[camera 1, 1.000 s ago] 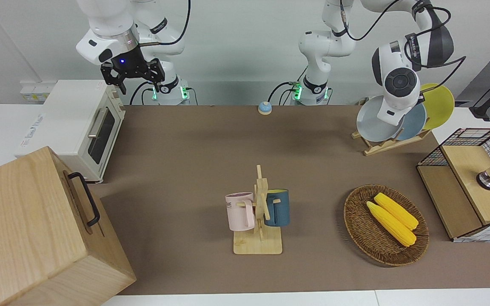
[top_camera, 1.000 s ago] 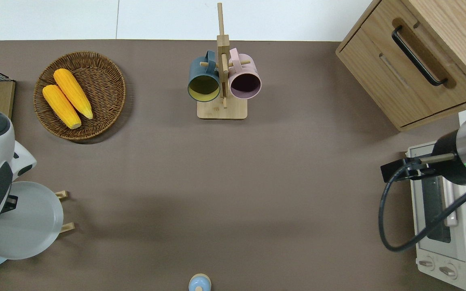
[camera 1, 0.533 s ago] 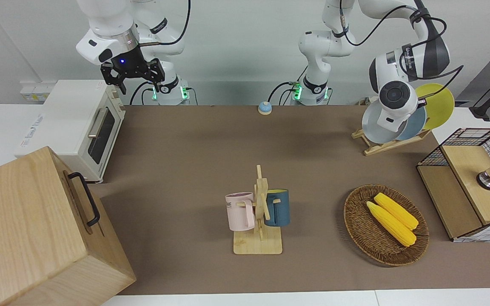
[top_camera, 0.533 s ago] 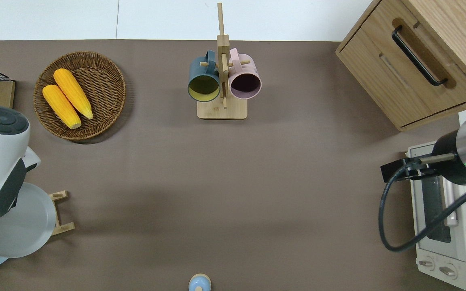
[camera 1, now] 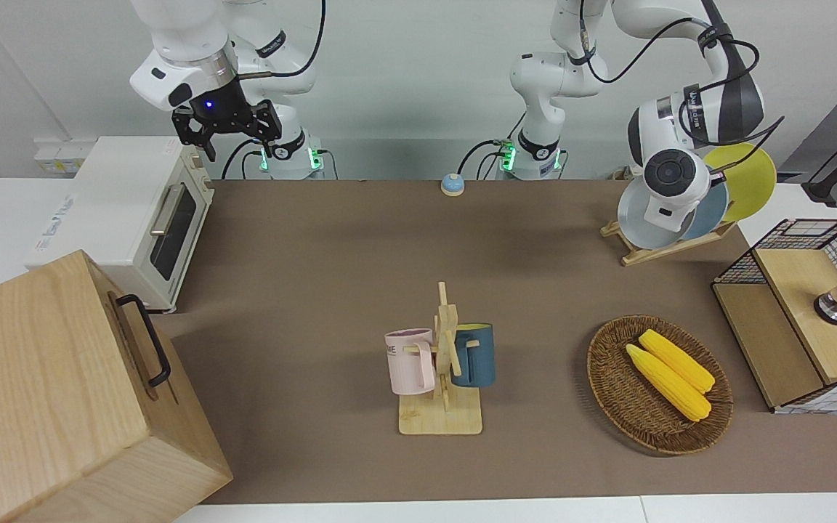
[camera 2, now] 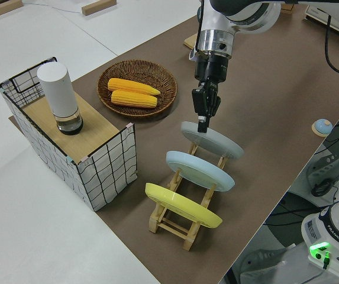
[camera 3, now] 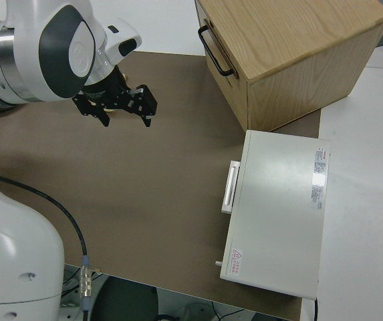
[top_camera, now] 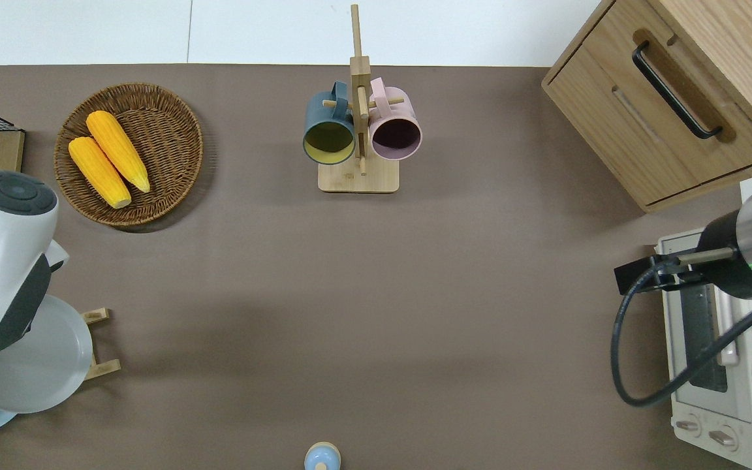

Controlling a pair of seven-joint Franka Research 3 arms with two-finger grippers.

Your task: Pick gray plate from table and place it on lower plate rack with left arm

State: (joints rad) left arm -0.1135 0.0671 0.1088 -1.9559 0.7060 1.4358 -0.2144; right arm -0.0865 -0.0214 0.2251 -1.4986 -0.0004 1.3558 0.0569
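Left side view: left arm's black end effector (camera 2: 203, 116) is pinching the rim of the round pale bluish-gray matte plate (camera 2: 212, 141), which is sitting tilted in the small light-wood pegged plate rack (camera 2: 184, 222), in the slot beside the deeper blue plate (camera 2: 200, 170). Right end effector (camera 3: 114, 107) is parked, fingers spread apart.

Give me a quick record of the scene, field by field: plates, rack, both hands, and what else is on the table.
gray plate: in the rack's slot farthest from the robots, leaning
left hand: at the gray plate's upper rim, fingers closed on it
other plates: blue plate in the middle slot, yellow plate in the nearest
right hand: parked, open
also on table: corn basket, mug stand, toaster oven, wooden cabinet
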